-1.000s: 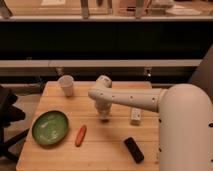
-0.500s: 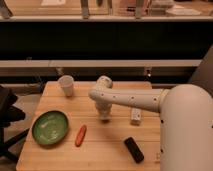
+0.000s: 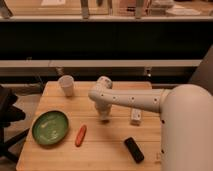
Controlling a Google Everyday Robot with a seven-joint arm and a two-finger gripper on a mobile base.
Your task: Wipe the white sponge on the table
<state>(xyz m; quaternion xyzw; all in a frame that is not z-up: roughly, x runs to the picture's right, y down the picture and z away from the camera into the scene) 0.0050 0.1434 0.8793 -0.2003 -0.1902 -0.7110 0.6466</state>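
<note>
My end effector [image 3: 104, 115] points straight down over the middle of the tabletop [image 3: 107, 150], very low, at the wood or just above it. At its tip I see a small pale bit. I take that to be the white sponge [image 3: 104, 120], on the wood or very close to it. I cannot tell if the end effector is open or closed, so I am not sure it has hold of the sponge.

I think the next step is the wiping itself. To do it well, I would press down softly, just enough that the sponge lies flat (too hard and it may stick or pop out). Then I would slide it in short, even strokes, with the end effector upright.

I need to mind what lies around it. The white bar [image 3: 135, 116] is near on the right. The orange stick [image 3: 80, 135] is near on the left, a bit toward the camera. The green plate [image 3: 50, 128] is farther left, the white cup [image 3: 65, 85] is back and to the left, and the black block [image 3: 133, 149] is to the right on the near side. The bare wood straight toward the camera from the end effector looks like the best place to wipe.
</note>
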